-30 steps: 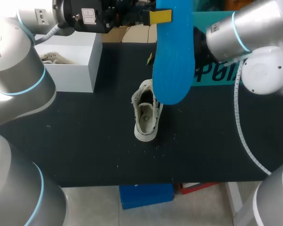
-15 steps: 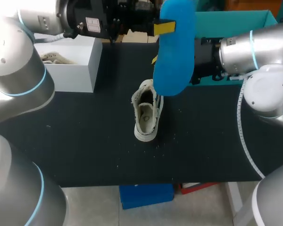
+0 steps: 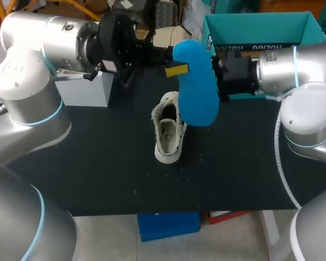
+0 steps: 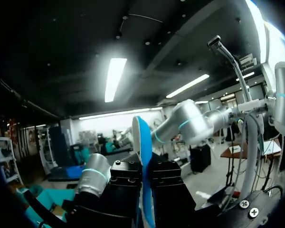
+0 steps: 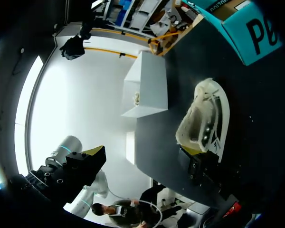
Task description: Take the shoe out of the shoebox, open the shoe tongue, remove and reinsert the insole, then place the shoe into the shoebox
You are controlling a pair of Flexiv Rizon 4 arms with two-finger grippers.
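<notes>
The black table (image 3: 98, 174) carried a teal shoebox (image 3: 255, 24) at its far right and a white box (image 3: 84, 89) at far left. The blue insole (image 3: 198, 92) hung in the air between both arms, edge-on between the left gripper (image 3: 175, 69) fingers, which clamped it. It hid only part of the right gripper (image 3: 224, 76), which was open. The shoe (image 3: 167, 133) lay mid-table, just under the insole's lower end.
</notes>
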